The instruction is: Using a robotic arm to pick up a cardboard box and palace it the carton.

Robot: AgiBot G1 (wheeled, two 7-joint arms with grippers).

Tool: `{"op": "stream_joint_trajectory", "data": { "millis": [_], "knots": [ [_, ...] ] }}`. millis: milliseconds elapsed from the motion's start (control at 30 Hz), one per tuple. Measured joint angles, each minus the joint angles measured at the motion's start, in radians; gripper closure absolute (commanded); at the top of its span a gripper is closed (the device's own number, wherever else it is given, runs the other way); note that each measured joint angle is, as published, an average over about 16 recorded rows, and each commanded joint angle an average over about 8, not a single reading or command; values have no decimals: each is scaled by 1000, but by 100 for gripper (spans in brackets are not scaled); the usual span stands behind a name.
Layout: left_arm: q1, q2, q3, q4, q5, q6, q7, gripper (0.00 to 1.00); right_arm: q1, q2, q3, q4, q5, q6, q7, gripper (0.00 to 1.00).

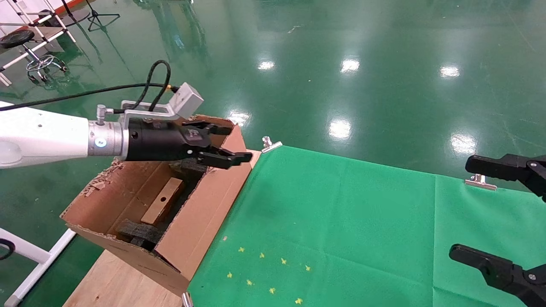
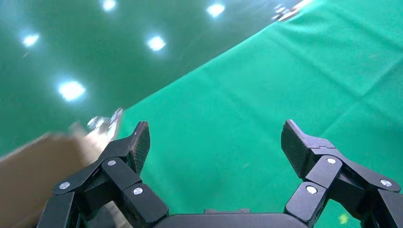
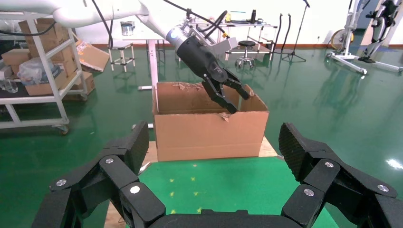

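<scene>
The small brown cardboard box [image 1: 162, 207], with a round hole in its side, lies inside the large torn-rimmed carton [image 1: 204, 213] between black foam blocks [image 1: 140, 232]. My left gripper [image 1: 228, 145], on the white arm with the silver camera block, hovers open and empty above the carton's far right rim, pointing toward the green cloth. In the left wrist view its fingers [image 2: 139, 142] stand wide apart over the cloth. The right wrist view shows the carton [image 3: 209, 130] and the left gripper [image 3: 233, 97] above it. My right gripper [image 1: 469, 211] is open and empty at the right edge.
A green cloth [image 1: 341, 221] with small yellow star marks [image 1: 273, 273] covers the table right of the carton, held by metal clips [image 1: 271, 145]. Bare wood [image 1: 115, 281] shows under the carton. Beyond lies the glossy green floor, with racks and stands [image 1: 30, 42] at far left.
</scene>
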Motion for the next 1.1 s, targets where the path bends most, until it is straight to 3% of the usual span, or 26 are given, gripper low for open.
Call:
{"op": "stream_joint_trajectory", "data": {
  "millis": [1100],
  "knots": [
    [421, -36, -442, -497, -369, 235, 128, 0, 0, 0, 0, 0, 0, 0, 0, 0]
  ]
}}
